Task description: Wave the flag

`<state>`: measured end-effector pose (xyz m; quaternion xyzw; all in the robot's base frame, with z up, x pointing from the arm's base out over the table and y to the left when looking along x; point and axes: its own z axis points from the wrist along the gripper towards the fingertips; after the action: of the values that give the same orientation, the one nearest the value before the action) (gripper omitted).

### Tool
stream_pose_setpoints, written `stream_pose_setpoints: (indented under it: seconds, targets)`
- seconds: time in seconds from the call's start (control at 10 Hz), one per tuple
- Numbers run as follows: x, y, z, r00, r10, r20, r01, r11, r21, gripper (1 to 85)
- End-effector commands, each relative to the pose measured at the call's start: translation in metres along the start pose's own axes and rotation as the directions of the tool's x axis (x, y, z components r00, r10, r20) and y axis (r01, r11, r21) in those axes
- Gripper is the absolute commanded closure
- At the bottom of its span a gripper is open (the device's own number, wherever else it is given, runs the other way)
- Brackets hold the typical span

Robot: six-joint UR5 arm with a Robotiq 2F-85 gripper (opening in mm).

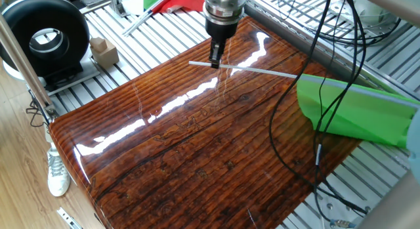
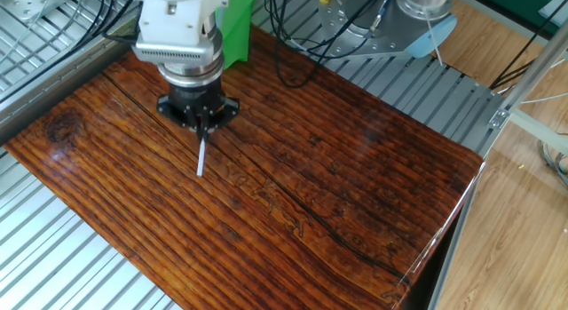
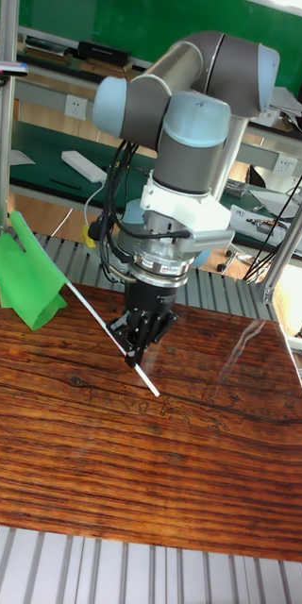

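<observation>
The flag is a bright green cloth [image 1: 354, 114] on a thin grey rod [image 1: 262, 71]. My gripper [image 1: 214, 61] points straight down over the far side of the glossy wooden board [image 1: 197, 144] and is shut on the rod near its bare end. The rod is held level well above the board, and the cloth hangs out past the board's right edge. In the other fixed view the gripper [image 2: 203, 132] hides most of the flag; only the rod's end [image 2: 201, 157] and a strip of green cloth [image 2: 235, 30] show. The tall fixed view shows gripper [image 3: 135, 356], rod [image 3: 94, 313] and cloth [image 3: 24, 269].
A red-and-green cloth flag [image 1: 172, 0] lies behind the board. A black round device [image 1: 44, 37] and a small wooden block [image 1: 104, 50] sit at the left. Black cables [image 1: 315, 117] dangle over the board's right side. Slatted metal table [image 1: 367, 180] surrounds the board.
</observation>
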<state>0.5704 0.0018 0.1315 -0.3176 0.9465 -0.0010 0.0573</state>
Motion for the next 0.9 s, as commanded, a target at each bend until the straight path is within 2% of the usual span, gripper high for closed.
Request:
stream_pose_setpoints:
  seconds: [0.0, 0.1, 0.2, 0.3, 0.4, 0.5, 0.8]
  targets:
    - [-0.021, 0.007, 0.004, 0.992, 0.105, 0.063, -0.102, 0.993, -0.056, 84.3]
    - [-0.024, 0.003, 0.006, 0.993, 0.096, 0.073, -0.093, 0.995, -0.048, 84.3]
    - [-0.029, -0.005, 0.007, 0.993, 0.078, 0.088, -0.076, 0.997, -0.022, 84.3]
    - [-0.031, -0.006, 0.008, 0.992, 0.089, 0.092, -0.087, 0.996, -0.024, 84.3]
    - [-0.033, -0.008, 0.009, 0.991, 0.092, 0.097, -0.090, 0.996, -0.020, 76.0]
    - [-0.037, -0.010, 0.010, 0.991, 0.075, 0.108, -0.074, 0.997, -0.013, 63.7]
    - [-0.046, -0.009, 0.012, 0.989, 0.069, 0.129, -0.067, 0.997, -0.027, 53.7]
